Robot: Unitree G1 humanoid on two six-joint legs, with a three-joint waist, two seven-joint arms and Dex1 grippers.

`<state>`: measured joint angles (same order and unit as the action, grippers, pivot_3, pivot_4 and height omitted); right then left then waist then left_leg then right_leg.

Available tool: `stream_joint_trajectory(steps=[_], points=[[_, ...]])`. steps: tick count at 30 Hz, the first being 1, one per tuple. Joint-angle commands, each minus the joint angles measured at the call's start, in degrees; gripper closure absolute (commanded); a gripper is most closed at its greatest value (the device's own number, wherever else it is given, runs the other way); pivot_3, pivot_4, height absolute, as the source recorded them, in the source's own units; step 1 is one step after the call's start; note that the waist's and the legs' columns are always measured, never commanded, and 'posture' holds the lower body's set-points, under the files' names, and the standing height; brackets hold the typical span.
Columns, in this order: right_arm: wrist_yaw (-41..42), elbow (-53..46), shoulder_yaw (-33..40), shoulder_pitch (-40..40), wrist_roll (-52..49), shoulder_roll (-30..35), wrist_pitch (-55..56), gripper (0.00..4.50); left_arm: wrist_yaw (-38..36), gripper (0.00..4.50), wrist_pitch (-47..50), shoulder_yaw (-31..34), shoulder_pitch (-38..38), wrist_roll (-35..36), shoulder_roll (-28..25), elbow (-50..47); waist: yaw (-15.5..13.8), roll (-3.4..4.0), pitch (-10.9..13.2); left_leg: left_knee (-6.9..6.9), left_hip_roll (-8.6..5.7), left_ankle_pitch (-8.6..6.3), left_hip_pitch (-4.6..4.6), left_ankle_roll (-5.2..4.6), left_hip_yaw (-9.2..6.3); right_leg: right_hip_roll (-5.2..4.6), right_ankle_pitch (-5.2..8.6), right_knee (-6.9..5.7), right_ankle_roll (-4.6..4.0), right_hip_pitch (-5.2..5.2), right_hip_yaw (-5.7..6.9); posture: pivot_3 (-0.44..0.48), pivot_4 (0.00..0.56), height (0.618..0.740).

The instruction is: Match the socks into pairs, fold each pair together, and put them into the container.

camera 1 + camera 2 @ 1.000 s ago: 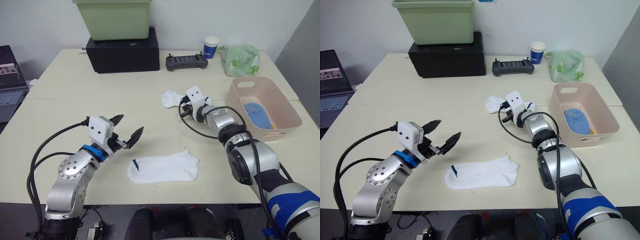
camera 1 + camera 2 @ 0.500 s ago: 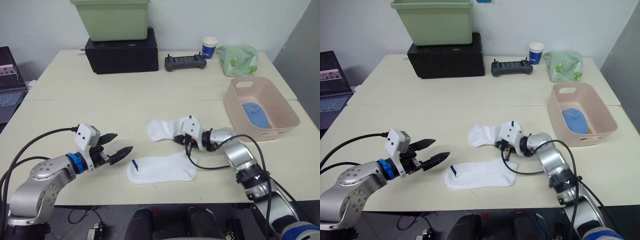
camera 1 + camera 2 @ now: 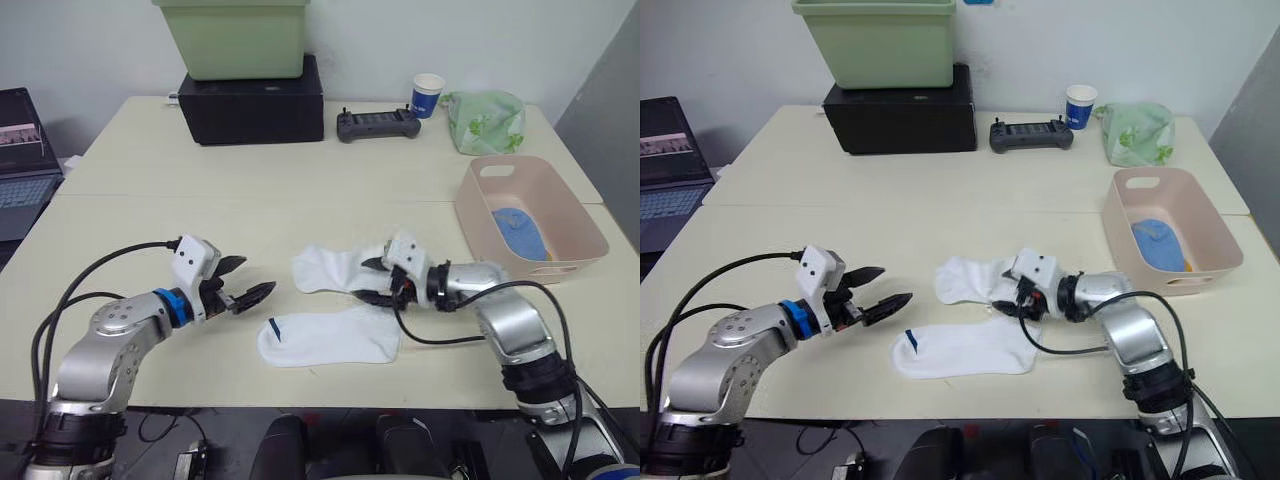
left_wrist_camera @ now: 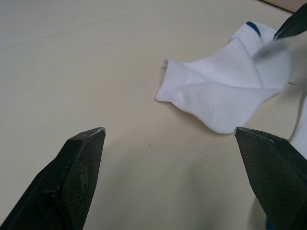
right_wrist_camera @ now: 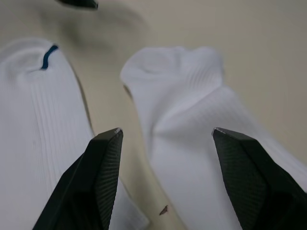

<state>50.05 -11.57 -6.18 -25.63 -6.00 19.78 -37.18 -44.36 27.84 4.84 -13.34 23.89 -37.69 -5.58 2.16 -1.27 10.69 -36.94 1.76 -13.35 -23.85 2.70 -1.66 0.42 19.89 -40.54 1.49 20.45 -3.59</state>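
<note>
White socks lie lengthwise across worktop [image 3: 300, 210]: near sock [image 3: 328, 336] toe leftward, far sock [image 3: 330, 269] beside released right end effector [image 3: 375, 279]; left end effector [image 3: 248, 281] also released.

Two white socks [image 3: 965, 348] (both flat)

Pale cream table [image 3: 200, 215] against a white wall [image 3: 90, 45], with a laptop [image 3: 20, 150] at one side.
</note>
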Motion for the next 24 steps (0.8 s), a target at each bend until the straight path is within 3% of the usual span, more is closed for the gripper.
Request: stream_joint_trajectory(steps=[1,11,15,21,24], points=[[-8.7,2.2,4.8,1.4,0.9,0.1,-0.4,1.48,-0.3,0.0,-4.3,-3.1,-6.5,-4.0,1.7,6.1,-0.4,0.0,0.0,0.0,-0.03,0.0,0.0,0.0,0.0,0.01,0.0,-0.01,0.0,-0.02,0.01,0.0,0.15,0.74],[-13.0,6.3,0.2,3.1,1.9,1.2,-1.0,1.48,-5.9,0.0,-11.3,-11.7,-15.9,-11.2,7.2,21.3,0.1,0.0,0.0,0.0,0.0,-0.01,-0.07,-0.02,0.28,0.05,0.0,0.14,0.01,0.11,-0.1,0.0,0.15,0.74],[-13.4,5.2,-1.4,4.3,2.1,1.5,-0.2,2.39,-8.9,0.89,-11.3,-13.5,-16.9,-13.4,6.3,24.6,0.0,0.0,0.0,0.0,-0.01,0.0,-0.04,-0.02,0.16,0.08,0.0,0.01,0.01,0.07,-0.11,0.0,0.15,0.74],[-13.7,5.7,-0.9,3.8,0.8,1.0,0.0,4.5,-10.4,2.75,-11.8,-11.8,-15.2,-12.2,6.1,23.0,0.1,-0.01,0.0,-0.02,-0.04,0.0,-0.01,-0.02,0.21,0.06,0.0,0.01,0.01,0.04,-0.08,0.0,0.15,0.74],[-13.9,7.0,-0.7,1.8,0.3,0.7,0.8,4.5,-10.4,3.72,-10.9,-10.7,-13.5,-11.1,6.3,20.4,0.2,0.0,0.0,-0.02,-0.02,0.0,-0.01,-0.02,0.21,0.05,0.0,0.0,0.01,0.04,-0.08,0.0,0.15,0.74]])
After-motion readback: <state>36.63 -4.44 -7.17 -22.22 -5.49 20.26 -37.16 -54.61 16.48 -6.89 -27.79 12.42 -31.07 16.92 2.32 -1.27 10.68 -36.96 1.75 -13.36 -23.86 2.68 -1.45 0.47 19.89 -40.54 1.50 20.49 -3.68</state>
